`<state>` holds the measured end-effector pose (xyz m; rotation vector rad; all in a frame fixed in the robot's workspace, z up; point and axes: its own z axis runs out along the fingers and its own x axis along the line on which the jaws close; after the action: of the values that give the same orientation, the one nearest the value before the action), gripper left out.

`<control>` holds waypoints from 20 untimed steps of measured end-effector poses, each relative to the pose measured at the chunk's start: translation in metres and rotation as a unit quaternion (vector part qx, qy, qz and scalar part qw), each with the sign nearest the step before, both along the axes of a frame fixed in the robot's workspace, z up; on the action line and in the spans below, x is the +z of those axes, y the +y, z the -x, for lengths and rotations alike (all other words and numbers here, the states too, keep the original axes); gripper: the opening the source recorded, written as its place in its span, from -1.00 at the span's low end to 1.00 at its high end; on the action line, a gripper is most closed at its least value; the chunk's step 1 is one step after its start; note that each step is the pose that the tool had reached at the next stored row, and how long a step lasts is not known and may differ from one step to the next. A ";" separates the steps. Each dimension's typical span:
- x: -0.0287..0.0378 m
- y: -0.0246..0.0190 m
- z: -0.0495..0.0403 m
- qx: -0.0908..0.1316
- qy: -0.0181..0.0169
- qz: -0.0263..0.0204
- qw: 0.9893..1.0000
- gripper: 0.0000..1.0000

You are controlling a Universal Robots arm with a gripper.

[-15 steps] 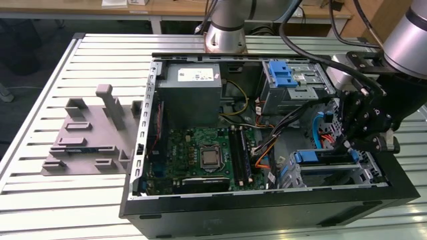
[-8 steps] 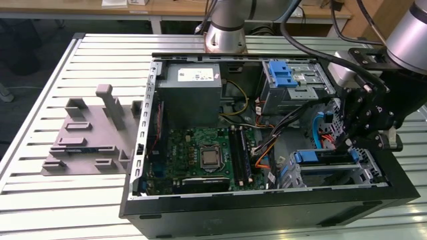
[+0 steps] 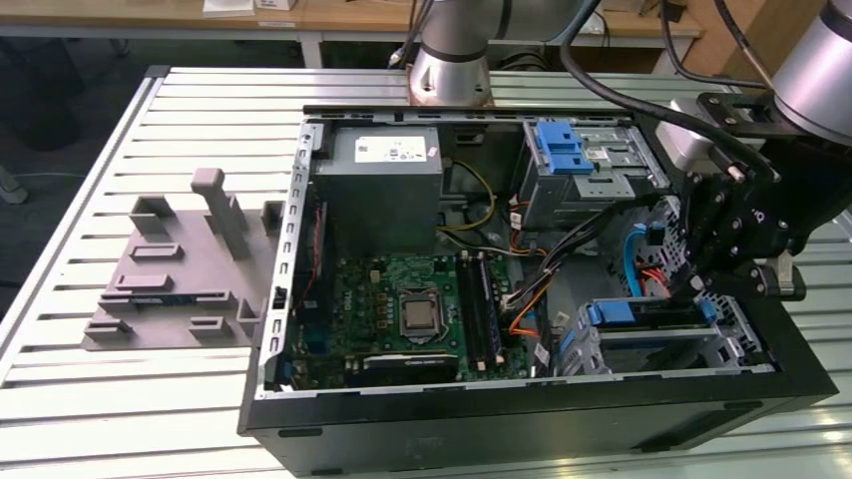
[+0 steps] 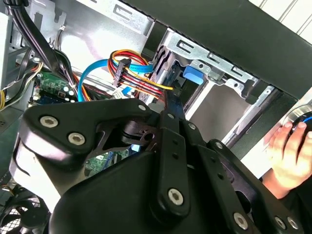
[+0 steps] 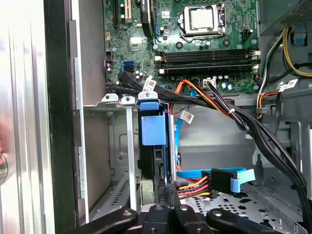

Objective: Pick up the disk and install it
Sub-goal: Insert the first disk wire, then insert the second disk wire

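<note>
Surface: a slatted metal table (image 3: 80, 399), pale grey, with an open black computer case (image 3: 533, 419) lying on it.
Room: wooden benches stand behind the table in the exterior view; a person's hand (image 4: 288, 156) rests beyond the case edge in the second wrist view.
Beside the case: a grey moulded fixture (image 3: 174, 284) with upright posts sits on the table toward the exterior view's left.
Inside the case: a green motherboard (image 3: 399, 309), a grey power supply box (image 3: 379, 185), a blue latch (image 3: 560, 150) on the upper cage, and bundled cables (image 5: 219, 105).
Disk: the disk (image 5: 152, 146) stands on edge in the metal drive cage (image 5: 114, 161) near the case's front corner; its blue bracket tab faces the first wrist camera, with a dark body below it.
Gripper: the gripper (image 5: 171, 197) hangs just above the disk's near edge, fingers drawn close together; whether they pinch the disk is not clear.
Hidden: the disk's label and flat faces are out of sight within the cage; black gripper linkage blocks much of the second wrist view.
</note>
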<state>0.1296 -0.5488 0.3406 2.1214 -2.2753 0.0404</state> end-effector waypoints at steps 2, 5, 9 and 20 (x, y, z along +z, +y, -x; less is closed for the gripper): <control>0.0000 0.0000 0.0000 0.000 0.000 0.000 1.000 -0.79; 0.0001 0.0000 0.0000 0.000 0.000 0.000 1.000 -0.79; 0.0001 0.0000 0.0000 0.000 0.000 0.000 1.000 -0.79; 0.0001 0.0000 0.0103 0.000 0.000 0.000 1.000 -0.79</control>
<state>0.1192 -0.5488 0.3408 2.1216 -2.2757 0.0411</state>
